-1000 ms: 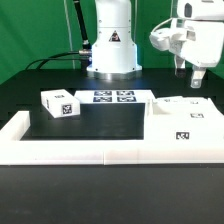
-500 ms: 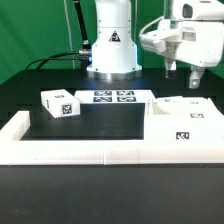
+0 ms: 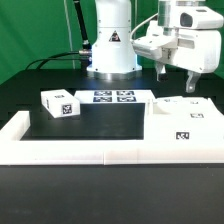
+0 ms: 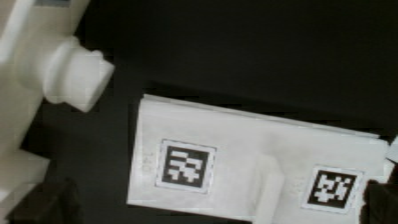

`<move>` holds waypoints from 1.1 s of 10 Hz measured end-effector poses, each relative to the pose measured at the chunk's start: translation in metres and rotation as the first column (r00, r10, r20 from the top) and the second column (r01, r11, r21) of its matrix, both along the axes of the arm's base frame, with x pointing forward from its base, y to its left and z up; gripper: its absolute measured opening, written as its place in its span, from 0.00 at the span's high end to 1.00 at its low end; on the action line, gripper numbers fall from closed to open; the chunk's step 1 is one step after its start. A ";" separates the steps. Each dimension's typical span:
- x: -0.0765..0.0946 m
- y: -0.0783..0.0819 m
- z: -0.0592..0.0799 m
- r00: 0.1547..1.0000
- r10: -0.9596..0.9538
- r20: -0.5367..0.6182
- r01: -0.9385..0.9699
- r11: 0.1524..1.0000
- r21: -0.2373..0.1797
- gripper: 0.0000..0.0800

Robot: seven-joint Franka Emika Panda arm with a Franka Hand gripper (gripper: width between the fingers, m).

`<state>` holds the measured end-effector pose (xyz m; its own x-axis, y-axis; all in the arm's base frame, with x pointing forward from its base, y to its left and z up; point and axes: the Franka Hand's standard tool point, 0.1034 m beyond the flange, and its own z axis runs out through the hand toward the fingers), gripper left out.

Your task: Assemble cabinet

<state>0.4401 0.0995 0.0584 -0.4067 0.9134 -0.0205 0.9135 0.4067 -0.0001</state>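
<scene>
The large white cabinet body (image 3: 182,128) stands at the exterior view's right, with markers on its top and front. A small white block (image 3: 58,103) with markers lies at the left on the black mat. My gripper (image 3: 177,80) hangs in the air above and behind the cabinet body, open and empty, touching nothing. In the wrist view the cabinet's white top (image 4: 249,150) shows with two markers below the camera. Only dark edges of my fingers (image 4: 50,205) show there.
The marker board (image 3: 111,97) lies flat in front of the robot base (image 3: 112,45). A long low white border rail (image 3: 90,150) runs along the front and up the left side. Cables trail at the back left.
My gripper has moved toward the exterior view's left and turned, still above the cabinet body. The parts have not moved.
</scene>
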 end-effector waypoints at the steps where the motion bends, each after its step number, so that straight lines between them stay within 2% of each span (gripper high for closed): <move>1: 0.000 0.000 0.000 1.000 -0.001 -0.001 0.001 1.000 0.000 0.00; 3: -0.008 0.003 -0.005 1.000 -0.009 -0.015 0.009 1.000 0.001 0.00; 6: -0.025 0.008 -0.020 0.998 -0.023 -0.050 0.024 1.000 0.005 0.00; 11: -0.034 0.010 -0.041 0.996 -0.029 -0.088 0.030 0.999 0.013 0.00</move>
